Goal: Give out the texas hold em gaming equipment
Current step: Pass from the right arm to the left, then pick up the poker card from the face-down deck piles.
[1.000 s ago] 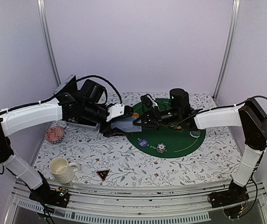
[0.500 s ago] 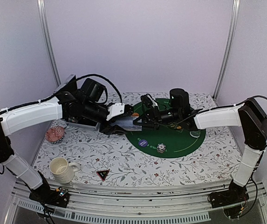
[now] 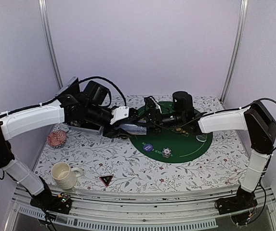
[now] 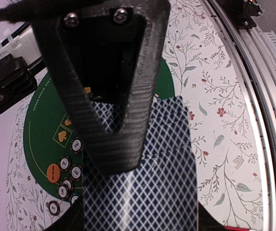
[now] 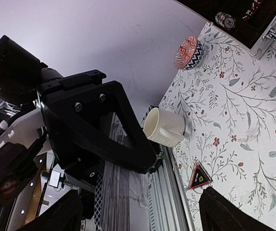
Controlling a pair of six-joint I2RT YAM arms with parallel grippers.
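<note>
A deck of blue-checked playing cards (image 3: 132,128) hangs over the left edge of the green felt mat (image 3: 186,144). My left gripper (image 4: 140,224) is shut on the deck (image 4: 152,183) across its width. My right gripper (image 5: 140,211) is open, its jaws wide on either side of the deck's edge (image 5: 113,192); one right finger (image 4: 113,96) lies over the cards. Several poker chips (image 4: 75,172) and an orange button (image 4: 52,173) sit on the felt. A blue button (image 3: 148,147) and a chip (image 3: 166,153) lie near the mat's front. The black triangular marker (image 3: 106,180) is at the front.
A cream mug (image 3: 63,174) stands at the front left and a pink patterned dish (image 3: 57,138) at the left edge. A dark case (image 5: 253,19) sits behind the left arm. Both arms meet over the table's middle back.
My right gripper has opened wide from nearly shut on the cards and shifted slightly left. My left gripper has narrowed onto the deck.
</note>
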